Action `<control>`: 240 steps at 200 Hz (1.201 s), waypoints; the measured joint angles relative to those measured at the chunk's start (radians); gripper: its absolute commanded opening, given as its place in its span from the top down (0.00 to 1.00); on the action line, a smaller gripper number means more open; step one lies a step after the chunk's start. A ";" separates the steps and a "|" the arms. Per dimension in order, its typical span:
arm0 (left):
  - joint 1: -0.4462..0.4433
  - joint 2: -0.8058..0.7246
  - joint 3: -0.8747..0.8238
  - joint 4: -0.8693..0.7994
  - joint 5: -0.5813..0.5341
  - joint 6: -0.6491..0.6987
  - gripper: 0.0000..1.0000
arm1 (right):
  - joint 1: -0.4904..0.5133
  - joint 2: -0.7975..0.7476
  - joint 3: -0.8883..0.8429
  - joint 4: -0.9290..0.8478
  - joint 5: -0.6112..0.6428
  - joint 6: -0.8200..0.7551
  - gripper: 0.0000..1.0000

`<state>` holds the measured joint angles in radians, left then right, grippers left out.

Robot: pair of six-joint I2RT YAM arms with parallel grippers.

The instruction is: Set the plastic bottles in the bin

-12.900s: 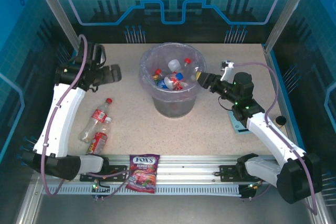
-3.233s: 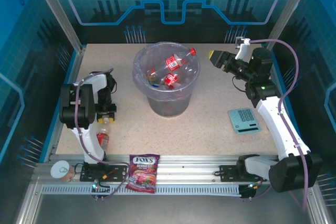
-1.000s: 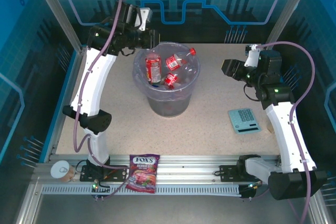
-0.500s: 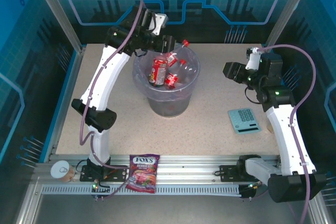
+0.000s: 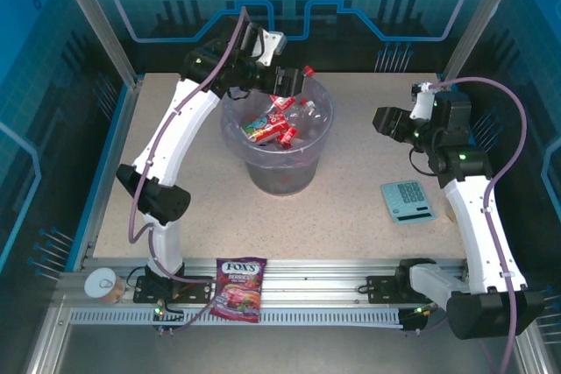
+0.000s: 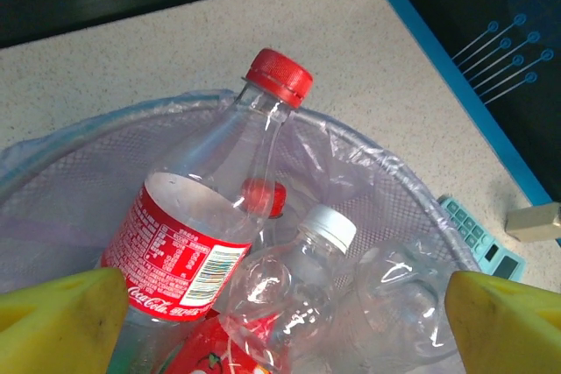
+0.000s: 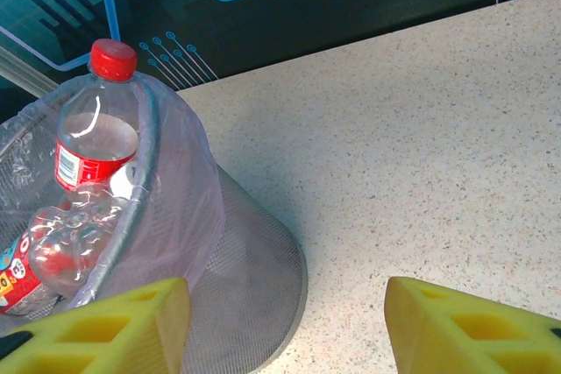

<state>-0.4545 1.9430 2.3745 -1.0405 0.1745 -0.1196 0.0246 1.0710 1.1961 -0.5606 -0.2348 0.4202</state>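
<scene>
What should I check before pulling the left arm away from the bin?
1. Left gripper open, holding nothing: ok.
2. Right gripper open, empty, apart from the bin: ok.
3. Tall red-capped bottle fully inside: not ok, its cap stands above the rim.
4. No bottle on the table: ok in the top view.
5. Bin upright: ok.

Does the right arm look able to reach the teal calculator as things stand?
Probably yes: the calculator lies uncovered right beside that arm, nothing stands between, and the right gripper is open and empty.
</scene>
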 measured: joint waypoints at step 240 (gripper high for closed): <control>0.373 -0.661 -1.962 1.382 -0.517 -0.033 0.01 | 0.111 0.156 -0.759 0.801 0.531 -0.396 0.00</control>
<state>-0.0814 1.2823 0.4122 0.3416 -0.3420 -0.1528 0.1360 1.2270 0.4370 0.2401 0.2962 0.0242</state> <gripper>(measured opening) 0.992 0.996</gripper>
